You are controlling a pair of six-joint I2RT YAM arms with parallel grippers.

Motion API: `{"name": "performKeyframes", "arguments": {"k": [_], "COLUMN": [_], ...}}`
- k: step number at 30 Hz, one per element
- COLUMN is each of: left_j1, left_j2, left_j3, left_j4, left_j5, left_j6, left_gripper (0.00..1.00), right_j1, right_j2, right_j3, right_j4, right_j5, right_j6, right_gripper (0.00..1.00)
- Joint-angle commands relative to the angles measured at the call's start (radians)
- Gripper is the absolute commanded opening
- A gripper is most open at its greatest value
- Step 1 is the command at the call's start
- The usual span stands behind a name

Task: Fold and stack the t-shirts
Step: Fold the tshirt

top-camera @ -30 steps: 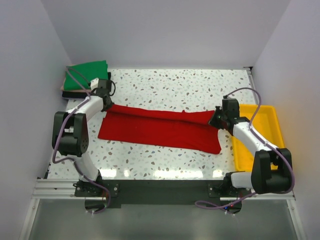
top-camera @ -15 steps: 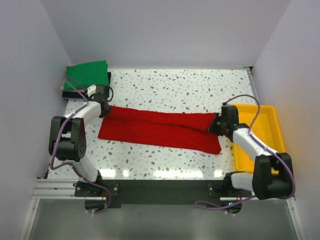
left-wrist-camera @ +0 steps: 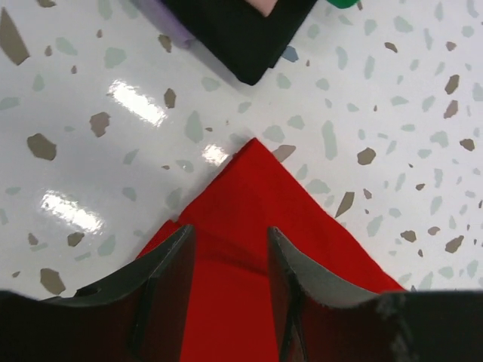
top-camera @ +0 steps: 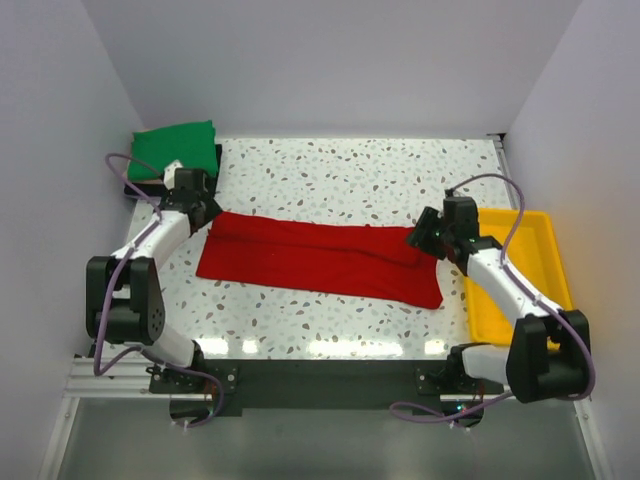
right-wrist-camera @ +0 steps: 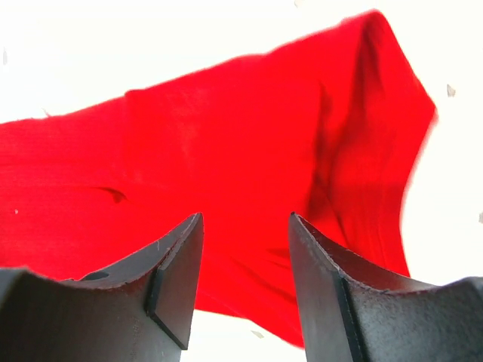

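A bright red t-shirt [top-camera: 320, 258] lies folded into a long band across the table, running left to right. My left gripper [top-camera: 207, 213] hovers open over its left far corner; the left wrist view shows the red cloth [left-wrist-camera: 256, 188] below the spread jaws [left-wrist-camera: 230, 245]. My right gripper [top-camera: 418, 237] is open above the shirt's right end [right-wrist-camera: 226, 143], nothing pinched between its fingers [right-wrist-camera: 245, 226]. A folded green t-shirt [top-camera: 175, 148] tops a stack at the back left. The black one's corner [left-wrist-camera: 241, 38] and a pink sliver [left-wrist-camera: 266, 6] show under it.
A yellow plastic tray [top-camera: 555, 250] sits at the right edge, beside the right arm. The speckled white table [top-camera: 350, 170] stretches behind the red shirt. White walls close in the left, back and right sides.
Both grippers went from shut to open and let go of the red shirt's ends. The shirt now rests flat. The left gripper drew back toward the stack.
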Motion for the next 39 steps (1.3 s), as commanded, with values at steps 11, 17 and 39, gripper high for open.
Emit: {"name": "performKeyframes", "arguments": {"k": [11,17,39], "left_j1": [-0.024,-0.031,-0.031], "left_j2": [0.163,0.202,0.219], "left_j3": [0.131,0.149,0.091], "left_j4": [0.09,0.075,0.043], "left_j5": [0.168,0.172,0.133], "left_j6": [0.078,0.089,0.047], "left_gripper": [0.45,0.44,0.4], "right_j1": [0.226,0.315,0.379], "right_j2": [0.405,0.54,0.66], "right_j3": [0.422,0.529,0.58], "right_j4": [-0.031,-0.041,-0.041], "right_j5": [0.254,0.343,0.435], "right_j6": [-0.071,-0.059,0.006], "right_gripper": [0.54,0.53,0.12]}}
